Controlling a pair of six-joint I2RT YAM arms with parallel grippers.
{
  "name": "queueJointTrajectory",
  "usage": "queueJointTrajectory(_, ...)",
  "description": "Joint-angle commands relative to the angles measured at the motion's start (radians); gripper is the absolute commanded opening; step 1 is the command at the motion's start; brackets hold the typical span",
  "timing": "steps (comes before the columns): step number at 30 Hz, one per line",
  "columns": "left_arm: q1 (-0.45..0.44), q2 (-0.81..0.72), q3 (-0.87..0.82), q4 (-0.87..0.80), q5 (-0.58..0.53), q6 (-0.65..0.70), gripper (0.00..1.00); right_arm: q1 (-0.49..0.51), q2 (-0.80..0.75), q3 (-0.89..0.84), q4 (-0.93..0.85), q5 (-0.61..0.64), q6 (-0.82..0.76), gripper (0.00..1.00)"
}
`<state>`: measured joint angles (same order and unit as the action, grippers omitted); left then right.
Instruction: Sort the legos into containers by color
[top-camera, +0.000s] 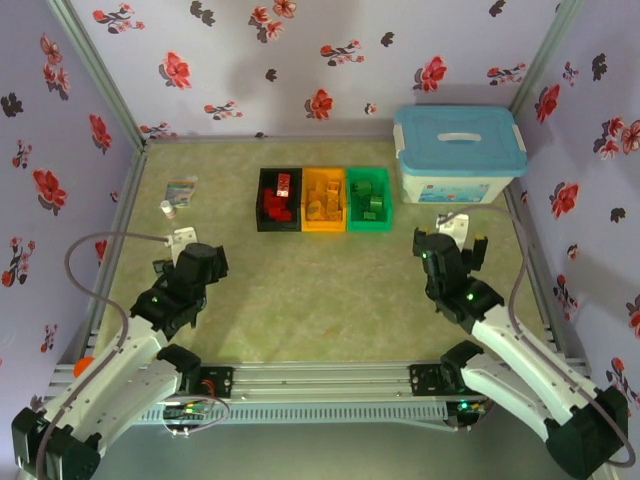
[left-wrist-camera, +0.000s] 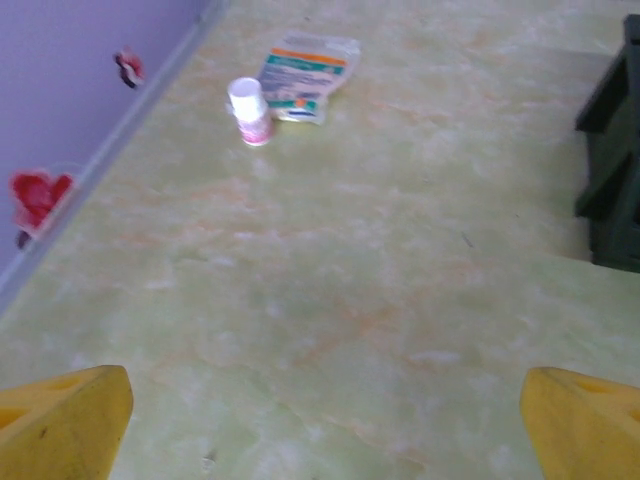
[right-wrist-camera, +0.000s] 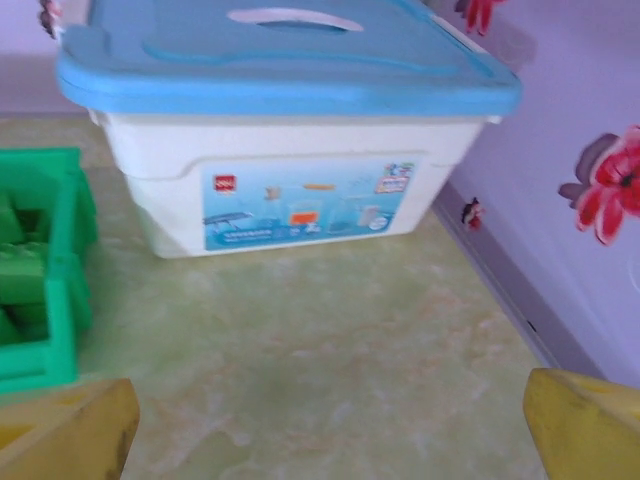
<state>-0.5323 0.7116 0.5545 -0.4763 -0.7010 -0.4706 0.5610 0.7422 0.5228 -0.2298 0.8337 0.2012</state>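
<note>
While both arms are still moving above the table, I record my left gripper (top-camera: 188, 245) with its yellow fingertips (left-wrist-camera: 60, 415) spread wide apart and nothing between them. My right gripper (top-camera: 452, 235) stands likewise: jaws fully parted, empty, angled toward the far right corner.

Beyond them lies the pale green marbled tabletop (top-camera: 320, 290). I find no loose brick on it from overhead.

Further out on the left, a small white plastic bottle (left-wrist-camera: 248, 110) stands upright just beside a flat printed sachet (left-wrist-camera: 305, 75), both near the wall and well apart from the work.

At centre, the three joined bins sit in a row. The black plastic bin (top-camera: 260, 200) holds the red studded bricks (top-camera: 278, 200), the orange plastic bin (top-camera: 324, 228) holds the orange-yellow studded bricks (top-camera: 325, 200), and the green plastic bin (top-camera: 369, 227) holds the green studded bricks (top-camera: 370, 203). Each colour lies in its own compartment.

Farthest right, the large white plastic box with light-blue lid (right-wrist-camera: 300, 190) stands closed just beside the green bin.

Judgement: sorting appears complete. The open, unloaded jaws suit arms moving away from the bins, so nothing gets knocked.
</note>
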Motion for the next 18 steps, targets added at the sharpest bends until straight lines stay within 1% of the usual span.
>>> queueJointTrajectory(1, -0.005, -0.014, -0.012, 0.038, -0.132, 0.063, 1.0, -0.003, -0.079, -0.086, 0.107, 0.086, -0.041, 0.99)
queueJointTrajectory(4, -0.005, -0.014, -0.038, 0.056, -0.175, 0.084, 1.0, -0.003, -0.115, -0.121, 0.097, 0.103, -0.037, 0.99)
queueJointTrajectory(7, -0.005, -0.014, -0.077, 0.081, -0.201, 0.088, 1.0, -0.003, -0.112, -0.126, 0.075, 0.102, -0.021, 0.99)
queueJointTrajectory(11, -0.006, -0.017, -0.081, 0.086, -0.235, 0.081, 1.0, -0.003, -0.105, -0.145, 0.066, 0.103, 0.018, 0.99)
queueJointTrajectory(13, -0.006, -0.031, -0.089, 0.098, -0.256, 0.088, 0.99, -0.001, -0.116, -0.139, 0.038, 0.083, 0.027, 0.99)
queueJointTrajectory(18, -0.009, -0.119, -0.133, 0.135, -0.33, 0.111, 0.99, -0.001, -0.199, -0.196, 0.07, 0.086, -0.042, 0.99)
